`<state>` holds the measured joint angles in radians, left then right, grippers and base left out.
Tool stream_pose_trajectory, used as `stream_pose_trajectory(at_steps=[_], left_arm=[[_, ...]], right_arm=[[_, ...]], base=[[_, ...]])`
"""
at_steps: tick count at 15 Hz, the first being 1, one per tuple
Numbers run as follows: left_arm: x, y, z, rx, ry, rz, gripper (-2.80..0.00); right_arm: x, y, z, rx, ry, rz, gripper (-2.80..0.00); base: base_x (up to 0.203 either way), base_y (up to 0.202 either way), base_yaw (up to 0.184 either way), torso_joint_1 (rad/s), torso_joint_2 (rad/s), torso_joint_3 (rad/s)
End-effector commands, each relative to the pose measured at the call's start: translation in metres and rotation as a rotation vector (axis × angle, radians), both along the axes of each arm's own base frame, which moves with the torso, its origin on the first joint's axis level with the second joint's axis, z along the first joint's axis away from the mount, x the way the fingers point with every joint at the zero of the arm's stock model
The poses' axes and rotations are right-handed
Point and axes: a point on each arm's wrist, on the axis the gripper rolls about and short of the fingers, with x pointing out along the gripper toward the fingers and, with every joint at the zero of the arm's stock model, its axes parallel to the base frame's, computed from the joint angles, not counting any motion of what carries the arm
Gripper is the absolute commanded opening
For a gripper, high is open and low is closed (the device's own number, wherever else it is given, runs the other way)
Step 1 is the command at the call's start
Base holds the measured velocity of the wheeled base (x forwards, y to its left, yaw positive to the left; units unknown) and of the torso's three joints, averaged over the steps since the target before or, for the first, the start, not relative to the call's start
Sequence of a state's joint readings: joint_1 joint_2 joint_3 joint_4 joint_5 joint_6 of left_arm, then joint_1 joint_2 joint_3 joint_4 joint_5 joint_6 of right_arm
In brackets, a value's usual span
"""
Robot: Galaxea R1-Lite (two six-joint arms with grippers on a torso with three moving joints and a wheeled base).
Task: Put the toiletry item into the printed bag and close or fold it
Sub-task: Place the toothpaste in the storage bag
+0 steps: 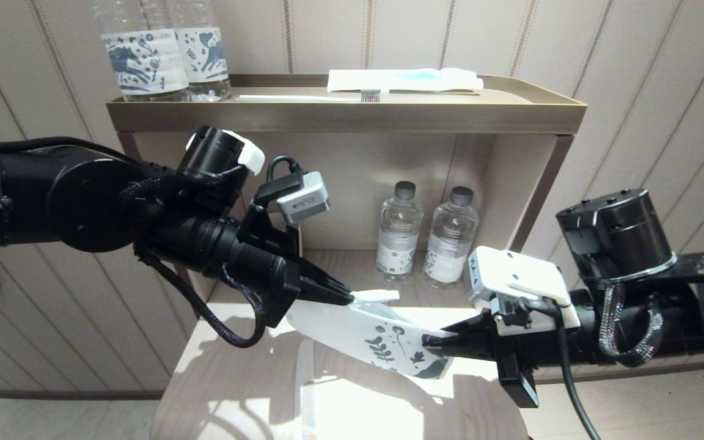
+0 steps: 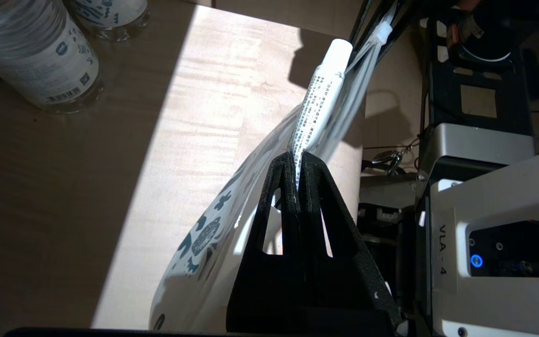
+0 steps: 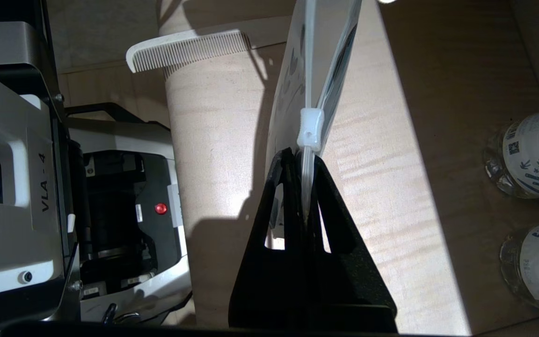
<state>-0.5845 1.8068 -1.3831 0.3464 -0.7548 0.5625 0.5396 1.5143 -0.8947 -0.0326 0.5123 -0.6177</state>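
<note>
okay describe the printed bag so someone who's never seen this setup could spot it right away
Look at the pale wooden shelf below the brass-rimmed top tray. Above it, the left gripper and right gripper face each other, the left shut on a white tube, the right on one end of the printed bag. It is the flat white pouch with dark-blue leaves and flowers, unlike the upright water bottles behind.

Both arms are matte black, built of thick cylindrical segments with braided black cables looping outside the joints. The left gripper (image 1: 344, 297) and right gripper (image 1: 430, 343) end in black wedge-shaped fingers with triangular cut-outs. A small grey camera box sits on the left wrist; the right wrist carries a white plate with small screws. The grey-white base housing reads "VLA - 4" beside a lit blue button.
</note>
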Motion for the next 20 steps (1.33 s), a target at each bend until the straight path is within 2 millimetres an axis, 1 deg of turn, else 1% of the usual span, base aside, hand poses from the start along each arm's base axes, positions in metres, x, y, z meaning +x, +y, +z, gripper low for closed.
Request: stream_pose_trajectory(at_steps=[1,8,9,14,16,18,20], left_arm=[[-0.001,0.001,-0.001,0.002,0.003,-0.004,-2.8],[0.001,0.002,-0.002,0.041,-0.025,0.03,-2.8],[0.001,0.002,-0.002,0.043,-0.03,0.027,0.0],[0.003,0.001,0.009,0.02,-0.066,0.025,0.0],[0.002,0.002,0.014,0.008,-0.06,0.036,0.0],[0.001,0.005,0.02,-0.006,0.011,0.098,0.0],[-0.008,0.012,0.029,-0.018,0.087,0.194,0.0]], right_arm=[[0.0,0.0,0.0,0.001,-0.003,0.005,-2.8],[0.001,0.0,0.001,0.003,-0.005,0.004,-2.8],[0.001,0.0,0.002,0.004,-0.008,0.003,-2.8],[0.004,0.002,-0.001,0.0,0.003,0.004,-2.8],[0.003,0.001,0.001,0.012,0.004,0.002,-2.8],[0.004,-0.001,0.007,0.024,-0.011,-0.006,-2.8],[0.008,-0.003,0.012,0.043,-0.021,-0.008,-2.8]], base=[[0.0,0.0,0.0,0.0,0.0,0.0],[0.0,0.0,0.0,0.0,0.0,0.0],[0.0,0.0,0.0,0.0,0.0,0.0],[0.0,0.0,0.0,0.0,0.0,0.0],[0.0,0.0,0.0,0.0,0.0,0.0],[0.0,0.0,0.0,0.0,0.0,0.0],[0.0,0.0,0.0,0.0,0.0,0.0]])
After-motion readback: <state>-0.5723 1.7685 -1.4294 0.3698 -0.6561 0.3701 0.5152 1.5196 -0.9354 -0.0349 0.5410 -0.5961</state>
